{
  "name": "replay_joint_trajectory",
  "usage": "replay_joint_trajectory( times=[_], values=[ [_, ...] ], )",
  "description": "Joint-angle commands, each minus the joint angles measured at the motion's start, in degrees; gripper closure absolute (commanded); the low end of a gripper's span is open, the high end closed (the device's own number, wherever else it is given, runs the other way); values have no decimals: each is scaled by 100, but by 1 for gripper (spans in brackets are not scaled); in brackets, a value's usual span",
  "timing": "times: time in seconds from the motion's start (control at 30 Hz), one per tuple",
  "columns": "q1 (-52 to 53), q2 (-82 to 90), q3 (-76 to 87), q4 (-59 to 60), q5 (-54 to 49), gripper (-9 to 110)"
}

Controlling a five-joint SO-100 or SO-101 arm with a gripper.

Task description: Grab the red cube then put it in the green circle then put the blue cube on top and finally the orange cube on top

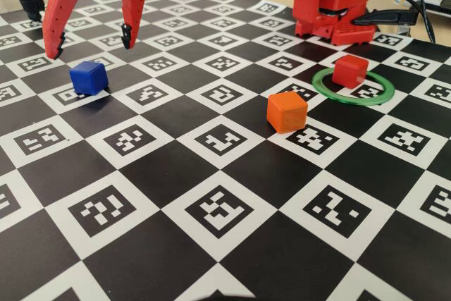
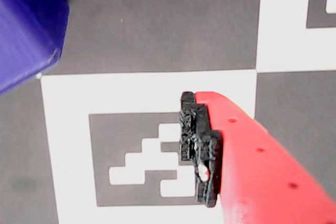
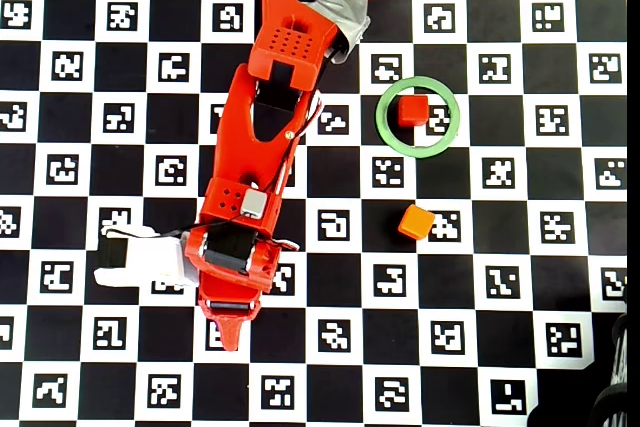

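Fixed view: the gripper hangs above the checkerboard marker mat at far left, its two red fingers spread wide and holding nothing, tips clear of the surface. The blue cube sits on the mat just below and slightly nearer than the fingertips, untouched, roughly under the gap between them. At right, the red cube rests inside the green circle, toward its far-left part, in front of the arm's red base. The orange cube lies on the mat outside the ring, just near and left of it, apart from both other cubes. Overhead view: the arm stretches from the top edge toward the lower left; the red cube lies within the green circle, and the orange cube lies below the ring. Wrist view: one black-padded fingertip hovers over a marker, with a corner of the blue cube at upper left.
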Motion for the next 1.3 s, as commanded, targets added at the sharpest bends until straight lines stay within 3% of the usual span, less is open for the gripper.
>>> replay_joint_trajectory(
  times=[0.0,1.27],
  values=[
    [123,220,-483,-185,0,53],
    [272,-325,-773,-1055,-202,53]
  ],
)
